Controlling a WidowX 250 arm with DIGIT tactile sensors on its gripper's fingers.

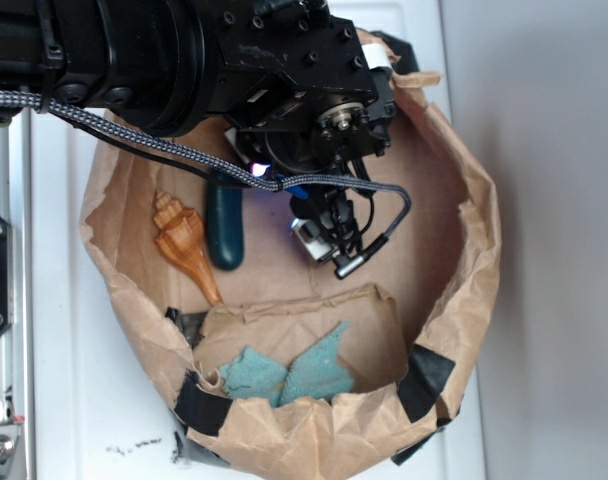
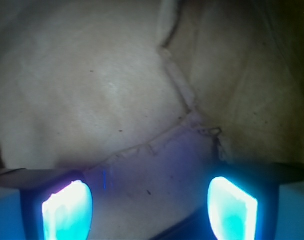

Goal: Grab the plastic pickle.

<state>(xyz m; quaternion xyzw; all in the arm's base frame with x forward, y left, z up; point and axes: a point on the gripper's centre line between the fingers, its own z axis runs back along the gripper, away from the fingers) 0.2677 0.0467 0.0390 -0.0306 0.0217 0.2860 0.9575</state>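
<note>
The plastic pickle [image 1: 224,228] is a dark green oblong lying on the floor of a brown paper bag bowl [image 1: 464,180], left of middle, its upper end under the arm. My gripper [image 1: 322,238] hangs over the bowl floor to the right of the pickle, apart from it. In the wrist view my gripper [image 2: 149,207] is open, its two glowing pads [image 2: 67,210] wide apart with brown paper and a dark edge of the pickle between them. The pickle barely shows at the bottom of the wrist view.
An orange-brown spiral seashell [image 1: 184,243] lies just left of the pickle. A light teal cloth piece [image 1: 294,372] lies on a paper flap at the bowl's front. The bowl's crumpled walls ring the floor. A white surface [image 1: 74,400] lies around it.
</note>
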